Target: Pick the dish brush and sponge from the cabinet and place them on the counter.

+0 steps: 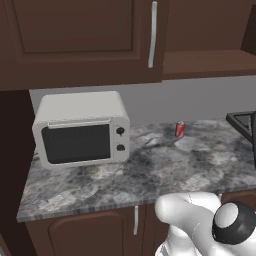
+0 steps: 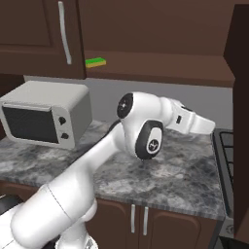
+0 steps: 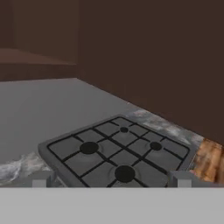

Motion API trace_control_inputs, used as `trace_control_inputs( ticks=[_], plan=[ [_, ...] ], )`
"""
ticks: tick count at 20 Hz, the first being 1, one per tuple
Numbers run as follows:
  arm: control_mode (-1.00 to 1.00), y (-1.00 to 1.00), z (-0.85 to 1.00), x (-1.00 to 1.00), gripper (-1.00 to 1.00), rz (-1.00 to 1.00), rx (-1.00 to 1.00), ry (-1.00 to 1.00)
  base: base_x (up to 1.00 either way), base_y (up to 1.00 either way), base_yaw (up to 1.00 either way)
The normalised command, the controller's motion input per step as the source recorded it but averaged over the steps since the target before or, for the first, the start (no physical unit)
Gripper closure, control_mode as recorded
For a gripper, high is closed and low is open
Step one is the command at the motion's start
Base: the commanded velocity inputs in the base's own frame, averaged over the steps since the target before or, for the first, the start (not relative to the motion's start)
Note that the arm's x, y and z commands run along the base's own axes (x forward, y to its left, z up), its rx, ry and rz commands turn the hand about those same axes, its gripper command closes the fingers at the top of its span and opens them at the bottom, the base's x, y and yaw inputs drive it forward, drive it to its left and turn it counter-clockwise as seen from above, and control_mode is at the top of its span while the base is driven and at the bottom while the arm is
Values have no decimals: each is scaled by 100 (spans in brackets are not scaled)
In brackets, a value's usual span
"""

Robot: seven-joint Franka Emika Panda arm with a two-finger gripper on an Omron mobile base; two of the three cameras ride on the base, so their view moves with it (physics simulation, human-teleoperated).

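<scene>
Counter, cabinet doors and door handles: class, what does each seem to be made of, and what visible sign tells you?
Counter: looks like polished stone, from its mottled grey surface with dark and white veining.
Cabinet doors: seemingly dark brown wood with a matte finish, judging by the raised panel framing; no grain is visible.
Handle: probably brushed metal, a pale silver bar with a soft sheen.

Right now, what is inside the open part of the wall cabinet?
On the cabinet shelf lies the green sponge, near the closed door. A dish brush cannot be made out; the shelf's far right is hidden behind a dark panel.
</scene>
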Motion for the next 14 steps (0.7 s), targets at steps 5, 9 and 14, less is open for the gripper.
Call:
trace_control_inputs(
  ticks=[5,9,14],
  plan=[
    [-100,51,9,-45,-100,14,0,-10,0,0,0],
    [-100,23,25,-44,-100,17,-2,-10,0,0,0],
    [-100,10,30,-33,-100,23,1,-1,0,0,0]
  ],
)
